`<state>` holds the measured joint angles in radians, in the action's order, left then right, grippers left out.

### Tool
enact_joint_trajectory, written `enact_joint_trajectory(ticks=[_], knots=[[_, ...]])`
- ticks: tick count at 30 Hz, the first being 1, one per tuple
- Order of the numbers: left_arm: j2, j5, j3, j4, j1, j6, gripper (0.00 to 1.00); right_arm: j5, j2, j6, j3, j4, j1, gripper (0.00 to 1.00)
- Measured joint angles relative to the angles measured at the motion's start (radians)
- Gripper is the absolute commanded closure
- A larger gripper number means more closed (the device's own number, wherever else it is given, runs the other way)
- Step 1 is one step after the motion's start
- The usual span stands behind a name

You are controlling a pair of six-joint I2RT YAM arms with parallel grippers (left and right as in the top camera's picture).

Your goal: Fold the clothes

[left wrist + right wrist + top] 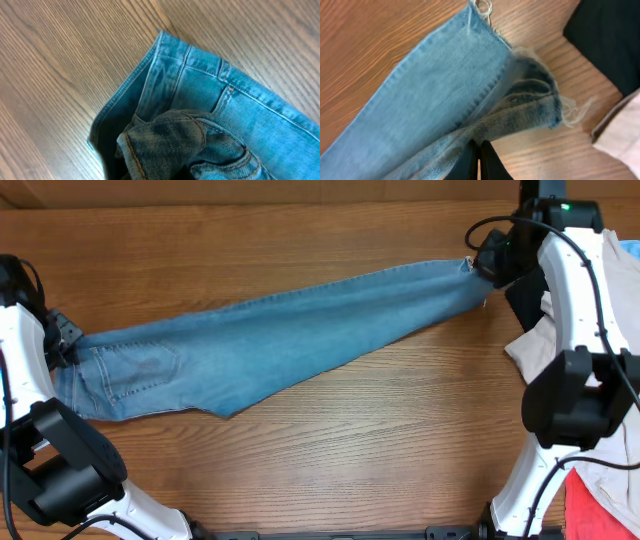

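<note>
Right wrist view: right gripper (pixel 479 162) clamped on the light blue jeans (pixel 435 90) at their frayed hem, black garment (pixel 605 40) and beige garment (pixel 620 135) just beyond. Farthest off, left gripper (pixel 66 343) pinches the bunched waistband; legs lie stretched between them.

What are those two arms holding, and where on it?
Both grip the blue jeans: left end effector at the waist end, right end effector near the frayed hem.
</note>
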<state>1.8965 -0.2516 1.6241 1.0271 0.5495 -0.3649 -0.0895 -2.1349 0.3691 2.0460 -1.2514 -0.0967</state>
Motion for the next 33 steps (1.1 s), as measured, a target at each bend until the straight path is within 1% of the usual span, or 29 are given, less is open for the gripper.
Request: enact_joint_trajectory(ticks=[2,10,16,17,18,19,20,22,23,25,27,28,32,33], knots=[[0.0,0.0,-0.017,-0.021,0.0,0.0,0.92,0.001,-0.002,0.001,0.0,0.016,0.0,0.96],[0.0,0.0,-0.062,-0.064,0.0,-0.003,0.92,0.002,-0.003,0.0,0.0,0.031,0.0,0.96],[0.0,0.001,-0.065,-0.075,0.0,-0.003,0.91,0.003,-0.041,0.0,0.0,0.06,0.0,0.96],[0.0,0.001,-0.066,-0.076,0.0,-0.002,0.89,0.003,-0.048,0.0,0.0,0.074,0.0,0.92],[0.0,0.002,-0.066,-0.078,0.0,-0.002,0.86,0.0,-0.056,0.0,0.0,0.092,0.001,0.8],[0.0,0.001,-0.066,-0.08,0.0,-0.002,0.77,0.002,-0.064,0.007,0.0,0.119,0.002,0.54],[0.0,-0.002,-0.066,-0.085,0.0,-0.003,0.66,0.011,-0.069,0.0,0.0,0.154,0.003,0.49],[0.0,-0.015,-0.066,-0.096,0.002,-0.003,0.49,0.014,-0.086,-0.003,0.0,0.257,0.001,0.44],[0.0,-0.021,-0.066,-0.1,0.003,0.0,0.47,0.01,-0.098,-0.008,0.0,0.31,0.0,0.41],[0.0,-0.028,-0.066,-0.101,0.003,-0.006,0.46,-0.008,-0.117,-0.018,0.001,0.371,0.001,0.41],[0.0,-0.031,-0.066,-0.099,0.003,-0.006,0.4,-0.027,-0.142,-0.023,0.001,0.4,0.005,0.41],[0.0,-0.034,-0.066,-0.097,0.003,-0.006,0.37,-0.035,-0.152,-0.026,0.001,0.395,0.007,0.41],[0.0,-0.041,-0.066,-0.085,0.003,-0.006,0.35,-0.042,-0.171,-0.035,0.001,0.348,0.014,0.37],[0.0,-0.044,-0.066,-0.082,0.003,-0.007,0.31,-0.04,-0.171,-0.039,0.001,0.33,0.014,0.37]])
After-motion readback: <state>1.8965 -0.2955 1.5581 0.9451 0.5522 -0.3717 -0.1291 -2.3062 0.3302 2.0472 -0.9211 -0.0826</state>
